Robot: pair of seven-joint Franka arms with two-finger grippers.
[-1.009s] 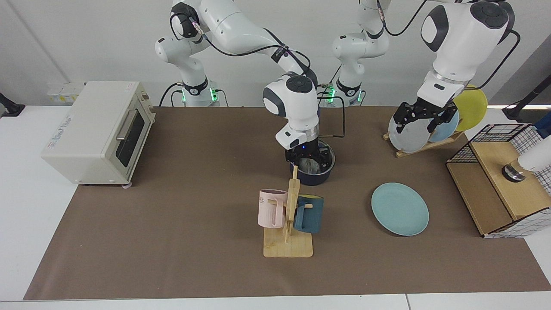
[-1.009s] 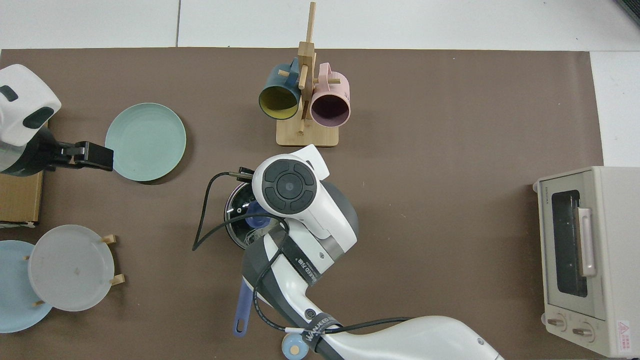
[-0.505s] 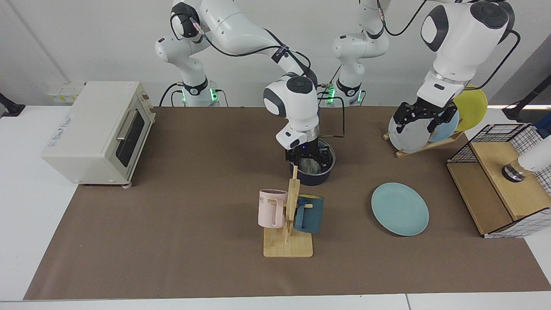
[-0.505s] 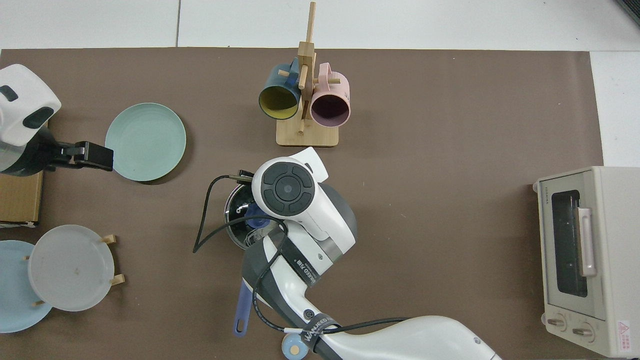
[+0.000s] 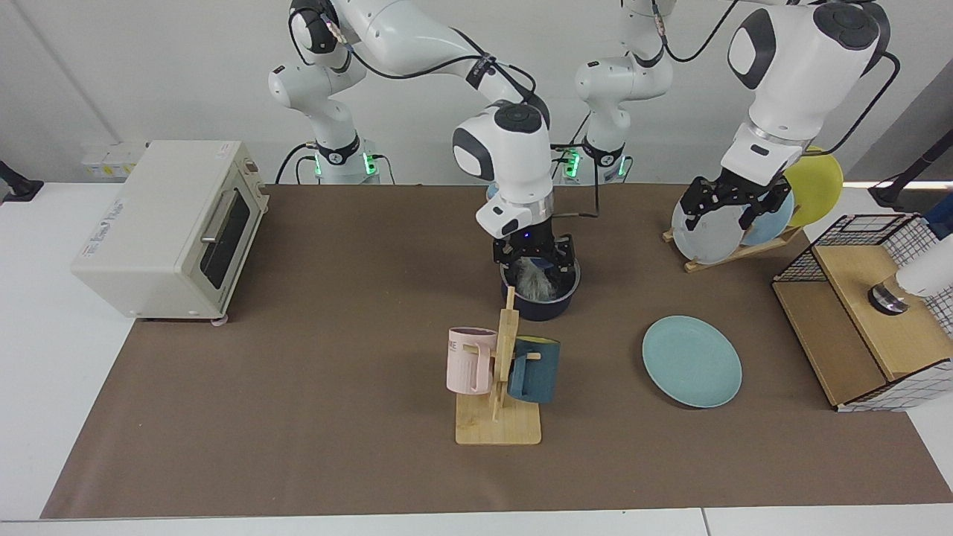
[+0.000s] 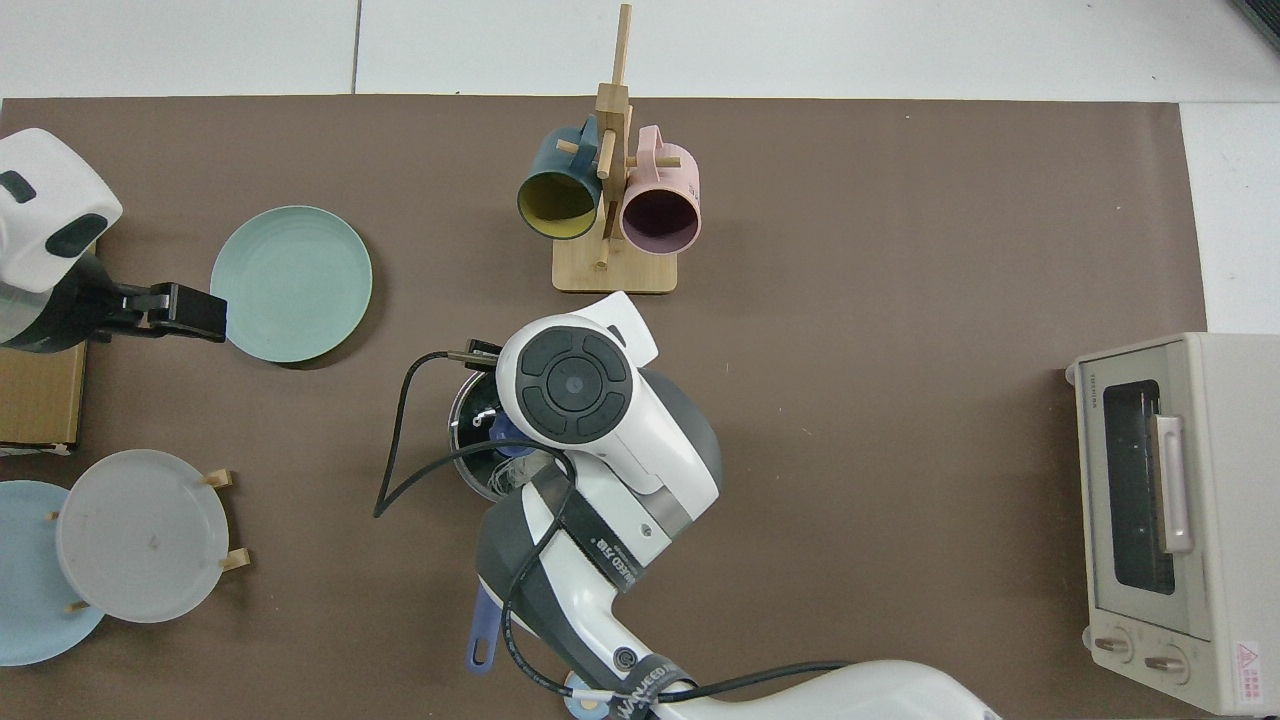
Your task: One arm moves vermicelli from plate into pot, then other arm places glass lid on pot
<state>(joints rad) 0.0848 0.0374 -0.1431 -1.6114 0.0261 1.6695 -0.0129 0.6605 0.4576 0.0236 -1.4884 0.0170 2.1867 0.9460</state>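
Fingers of the right gripper (image 5: 534,262) hang spread just above the pot (image 5: 541,294), whose glass lid (image 6: 478,432) sits on its rim directly beneath them, vermicelli (image 5: 532,281) showing pale inside. Farther off, the empty plate (image 5: 692,361) lies on the table (image 5: 298,357). Beyond it, the left gripper (image 5: 733,212) waits raised, fingers apart, before racked plates (image 5: 707,232).

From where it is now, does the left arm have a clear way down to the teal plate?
Probably yes. The left gripper hangs open by the dish rack, and the plate lies bare on the mat with nothing over it.
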